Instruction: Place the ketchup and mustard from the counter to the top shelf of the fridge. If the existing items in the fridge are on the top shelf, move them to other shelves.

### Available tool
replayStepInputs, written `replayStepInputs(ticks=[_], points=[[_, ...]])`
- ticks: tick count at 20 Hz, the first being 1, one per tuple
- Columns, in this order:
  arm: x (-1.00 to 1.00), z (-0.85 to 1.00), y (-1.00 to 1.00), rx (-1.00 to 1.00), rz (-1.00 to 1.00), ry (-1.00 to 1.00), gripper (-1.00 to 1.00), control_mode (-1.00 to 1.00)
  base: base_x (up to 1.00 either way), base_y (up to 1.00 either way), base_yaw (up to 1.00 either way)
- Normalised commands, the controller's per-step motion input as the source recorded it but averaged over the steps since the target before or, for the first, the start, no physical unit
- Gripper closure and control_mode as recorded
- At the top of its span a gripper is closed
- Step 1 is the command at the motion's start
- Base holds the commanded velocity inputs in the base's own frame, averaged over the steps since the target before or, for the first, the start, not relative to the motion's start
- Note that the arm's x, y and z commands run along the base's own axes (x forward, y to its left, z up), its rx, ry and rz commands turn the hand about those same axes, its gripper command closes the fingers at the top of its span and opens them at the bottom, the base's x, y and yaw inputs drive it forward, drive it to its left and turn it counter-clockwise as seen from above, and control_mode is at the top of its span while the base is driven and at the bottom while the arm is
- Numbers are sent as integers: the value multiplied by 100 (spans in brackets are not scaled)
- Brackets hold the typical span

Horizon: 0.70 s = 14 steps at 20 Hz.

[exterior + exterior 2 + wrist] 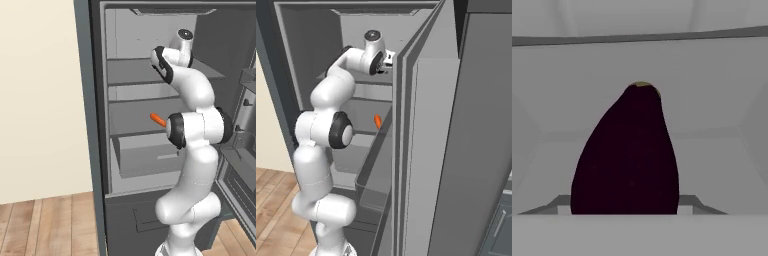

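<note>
A white arm is reached deep into the open fridge [95, 125] at top shelf [130, 71] level. Seen from the hand, a dark maroon lump [627, 160] looms very close, apparently clasped between half-closed jaws. It should be lifted gently and lowered to another shelf, clear of the carrot [158, 119] below.

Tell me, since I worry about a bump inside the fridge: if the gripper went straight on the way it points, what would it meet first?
The dark maroon eggplant-like item: in the hand view it stands dead ahead and close. Whether the gripper already holds it I cannot tell. Behind it lies the fridge's light grey back wall.
</note>
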Motion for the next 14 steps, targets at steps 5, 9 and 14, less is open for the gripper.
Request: replayStepInputs(ticks=[5, 9, 14], points=[[-35, -2, 10, 0, 0, -33, 100, -100, 0, 0, 0], [-60, 18, 29, 0, 0, -28, 100, -100, 0, 0, 0], [-99, 82, 39, 0, 0, -4, 100, -100, 0, 0, 0]])
